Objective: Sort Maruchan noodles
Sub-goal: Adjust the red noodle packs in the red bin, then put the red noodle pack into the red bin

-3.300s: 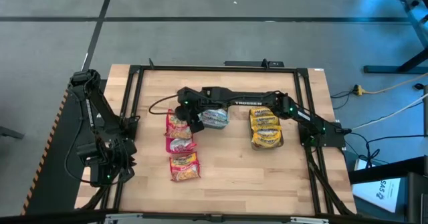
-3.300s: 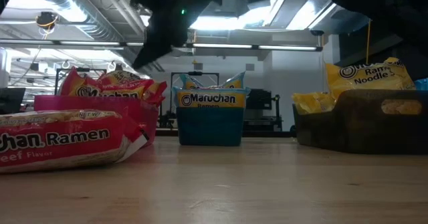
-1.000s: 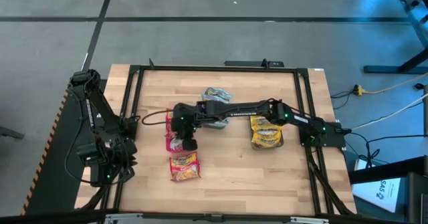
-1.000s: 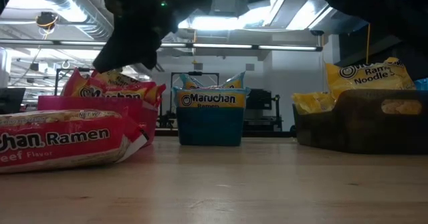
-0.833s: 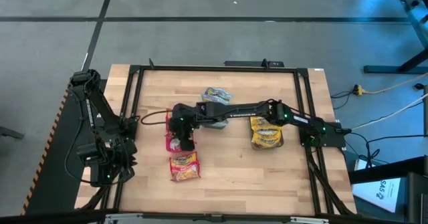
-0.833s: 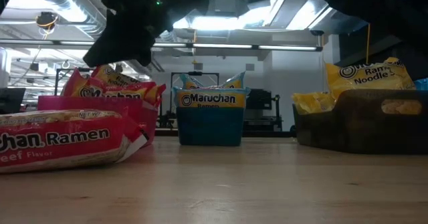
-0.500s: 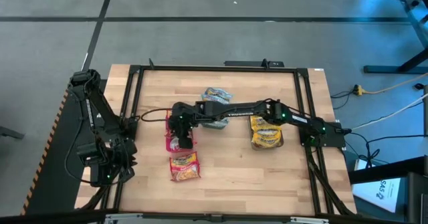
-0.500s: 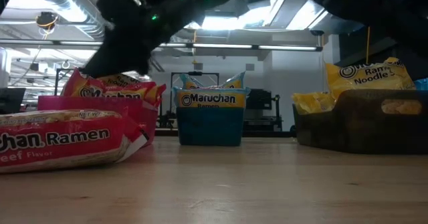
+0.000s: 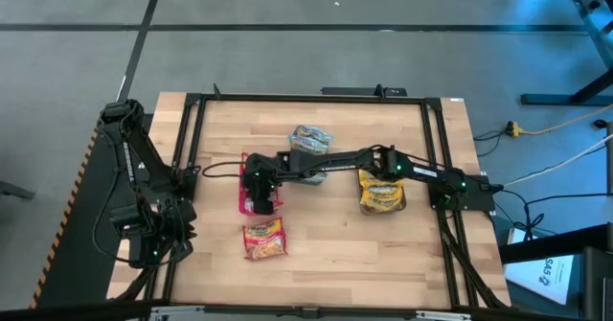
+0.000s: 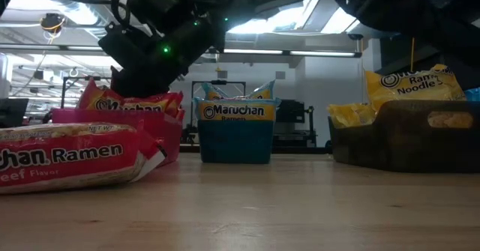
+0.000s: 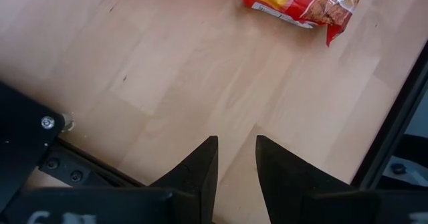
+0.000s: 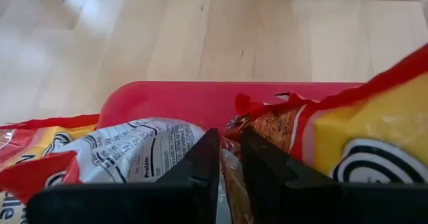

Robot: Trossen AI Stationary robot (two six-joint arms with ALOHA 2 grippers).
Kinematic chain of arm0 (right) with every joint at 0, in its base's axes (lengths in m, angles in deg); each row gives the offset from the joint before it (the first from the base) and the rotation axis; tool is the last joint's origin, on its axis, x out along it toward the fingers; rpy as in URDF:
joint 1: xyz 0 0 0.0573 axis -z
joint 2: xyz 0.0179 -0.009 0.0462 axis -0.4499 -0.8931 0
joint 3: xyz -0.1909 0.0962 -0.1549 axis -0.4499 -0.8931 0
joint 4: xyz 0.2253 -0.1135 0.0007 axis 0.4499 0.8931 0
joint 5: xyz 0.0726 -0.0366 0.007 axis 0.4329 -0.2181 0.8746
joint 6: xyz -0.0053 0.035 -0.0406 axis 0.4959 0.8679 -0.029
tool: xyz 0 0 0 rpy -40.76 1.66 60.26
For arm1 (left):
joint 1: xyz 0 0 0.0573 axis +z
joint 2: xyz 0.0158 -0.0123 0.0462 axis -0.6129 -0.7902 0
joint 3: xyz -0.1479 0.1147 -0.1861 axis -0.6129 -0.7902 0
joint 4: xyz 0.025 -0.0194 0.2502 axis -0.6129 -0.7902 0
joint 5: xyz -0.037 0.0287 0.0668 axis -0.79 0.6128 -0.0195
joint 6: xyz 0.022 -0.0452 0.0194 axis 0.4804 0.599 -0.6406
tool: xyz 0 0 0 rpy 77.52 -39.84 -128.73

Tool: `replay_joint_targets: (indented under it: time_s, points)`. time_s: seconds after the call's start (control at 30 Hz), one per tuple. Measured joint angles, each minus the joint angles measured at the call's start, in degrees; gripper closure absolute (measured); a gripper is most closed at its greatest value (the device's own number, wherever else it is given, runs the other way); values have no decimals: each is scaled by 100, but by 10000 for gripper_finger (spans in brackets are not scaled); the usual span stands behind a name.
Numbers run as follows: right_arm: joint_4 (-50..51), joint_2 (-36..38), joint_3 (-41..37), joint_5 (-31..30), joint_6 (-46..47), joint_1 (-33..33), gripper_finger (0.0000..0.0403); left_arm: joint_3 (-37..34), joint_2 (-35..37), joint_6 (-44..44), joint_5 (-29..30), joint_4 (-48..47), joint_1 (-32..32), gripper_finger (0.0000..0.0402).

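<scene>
My right gripper reaches across the table and down into the pink bin, shut on a red Maruchan noodle packet among the other red packets there. Its fingertips are hidden behind the packets in the low view. Another red packet lies flat on the table nearer the front edge. My left gripper waits open at the table's left front corner, above bare wood. My right gripper pinches a thin edge of the red packet between its two fingers, coming from above and slanting down into the pink bin. The packet stands among the other packets in the bin, and its crimped red end sticks out beyond the fingertips.
A teal bin with light-blue packets stands toward the far edge. A grey bin with yellow packets stands on the right. Bare wood stretches along the near edge. A black frame runs around the table.
My right gripper has gone down into the pink bin and a little toward the near edge, still shut. The red packet it carries, held tilted above the bin a second ago, now sits low among the other red packets.
</scene>
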Motion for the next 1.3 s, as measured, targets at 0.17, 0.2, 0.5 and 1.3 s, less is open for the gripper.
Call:
replay_joint_targets:
  time_s: [0.17,0.2,0.5,1.3]
  points:
    - [-24,-8,67,111,-8,0,341,0,0,0,0,71,2,306]
    - [-49,18,63,224,6,0,341,0,0,2,0,74,0,306]
    - [56,542,76,1567,840,-9,341,0,0,0,39,72,0,306]
    - [1766,1510,-90,1185,1631,-1534,341,0,0,-205,481,44,0,306]
